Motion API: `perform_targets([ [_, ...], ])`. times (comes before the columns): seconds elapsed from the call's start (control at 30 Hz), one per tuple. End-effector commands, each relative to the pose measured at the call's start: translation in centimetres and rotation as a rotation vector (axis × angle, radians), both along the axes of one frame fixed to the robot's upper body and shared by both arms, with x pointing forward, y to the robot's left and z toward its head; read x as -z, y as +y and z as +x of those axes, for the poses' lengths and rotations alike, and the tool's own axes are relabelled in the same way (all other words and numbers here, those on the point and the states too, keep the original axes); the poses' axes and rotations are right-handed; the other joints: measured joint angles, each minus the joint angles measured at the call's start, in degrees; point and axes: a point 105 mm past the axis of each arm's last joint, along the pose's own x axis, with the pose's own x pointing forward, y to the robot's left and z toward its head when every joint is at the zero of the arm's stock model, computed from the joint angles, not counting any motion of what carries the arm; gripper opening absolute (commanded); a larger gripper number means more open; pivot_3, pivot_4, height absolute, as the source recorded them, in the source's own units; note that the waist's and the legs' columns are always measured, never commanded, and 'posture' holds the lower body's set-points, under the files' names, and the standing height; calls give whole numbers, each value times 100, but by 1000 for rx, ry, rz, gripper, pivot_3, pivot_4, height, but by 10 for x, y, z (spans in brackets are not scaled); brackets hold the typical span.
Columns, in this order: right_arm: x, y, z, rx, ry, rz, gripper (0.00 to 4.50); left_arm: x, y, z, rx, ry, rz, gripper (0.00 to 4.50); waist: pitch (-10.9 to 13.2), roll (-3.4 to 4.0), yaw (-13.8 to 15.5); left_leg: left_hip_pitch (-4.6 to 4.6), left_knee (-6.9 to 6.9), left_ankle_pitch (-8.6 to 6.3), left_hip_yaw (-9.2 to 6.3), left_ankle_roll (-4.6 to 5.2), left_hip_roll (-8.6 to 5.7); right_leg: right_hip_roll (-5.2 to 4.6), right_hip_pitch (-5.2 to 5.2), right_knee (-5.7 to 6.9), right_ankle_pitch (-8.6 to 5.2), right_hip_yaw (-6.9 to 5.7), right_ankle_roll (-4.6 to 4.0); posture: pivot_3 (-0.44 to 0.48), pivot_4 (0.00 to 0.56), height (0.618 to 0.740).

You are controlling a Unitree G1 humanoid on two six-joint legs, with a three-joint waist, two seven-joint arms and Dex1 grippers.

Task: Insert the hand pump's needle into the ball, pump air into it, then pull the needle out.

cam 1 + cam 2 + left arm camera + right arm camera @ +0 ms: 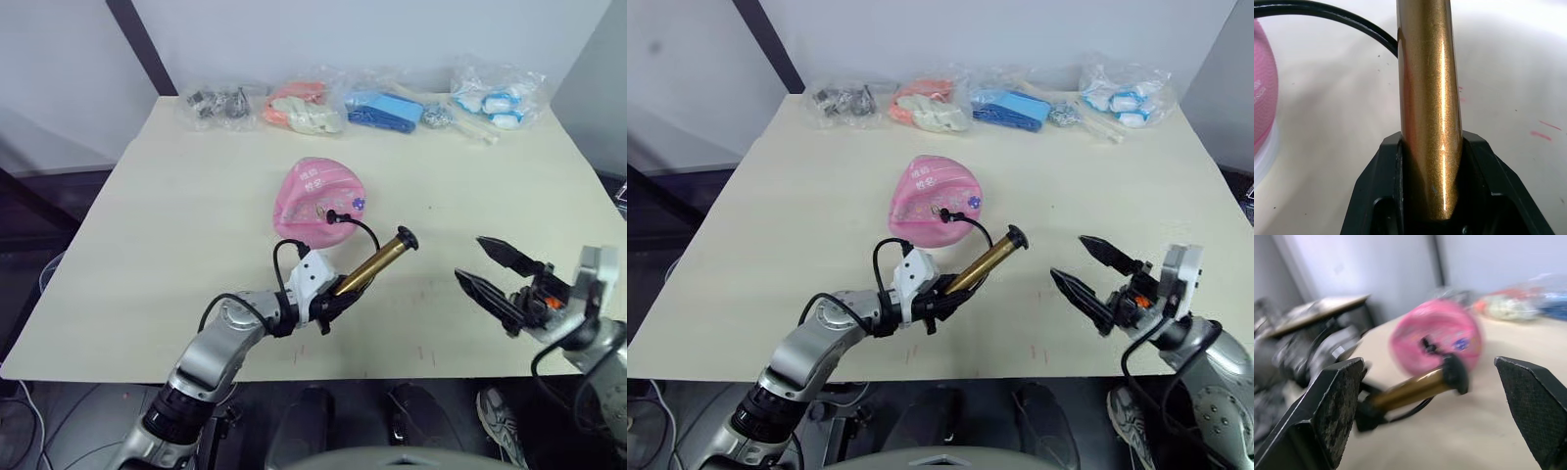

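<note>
On the pale beige table (176,245), the saggy pink ball with small cartoon prints and white lettering (318,201) sits near the middle, with a black fitting at the end of a thin black hose (364,229) touching its near face; whether the needle itself is inside the ball cannot be told. The hose arcs from that spot toward the slim gold-bronze hand pump with black end caps (377,259), which is tilted, its black far cap raised above the table and pointing toward the robot's right. The left gripper (338,294) has its two black fingers closed around the lower part of the pump's barrel; in the left wrist view the gold cylinder (1429,98) rises out from between the fingers (1376,186), gripped on both sides. The right gripper (498,274) hovers above the table to the right of the pump, well apart from it, its two fingers spread wide and holding nothing; in the right wrist view the pump's black cap (1454,373) and the ball (1437,335) lie ahead between the open fingers (1337,406). Along the table's far edge lie several clear plastic bags (304,108) with dark, orange-and-white, blue and blue-and-white contents.
</note>
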Motion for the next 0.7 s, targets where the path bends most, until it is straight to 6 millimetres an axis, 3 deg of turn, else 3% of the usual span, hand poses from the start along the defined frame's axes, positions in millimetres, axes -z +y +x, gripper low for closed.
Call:
perform_targets([
  [0.03,-2,14,8,24,70,43,4500,-13,0,3,8,-85,-46,1005,0,0,0,-1,0,0,0,0,0,1,-1,0,0,-1,0,0,150,740],
  [0.37,-8,44,36,27,267,254,4500,-16,-6,-1,36,-107,-155,1005,-2,2,-18,-1,0,0,2,1,-1,7,-5,5,0,1,0,0,150,740],
  [0.7,-17,66,53,-5,331,360,4500,-19,-11,-1,51,-115,-203,1005,-3,4,-25,-1,0,0,2,2,0,11,-7,9,1,-1,-1,0,150,740],
])
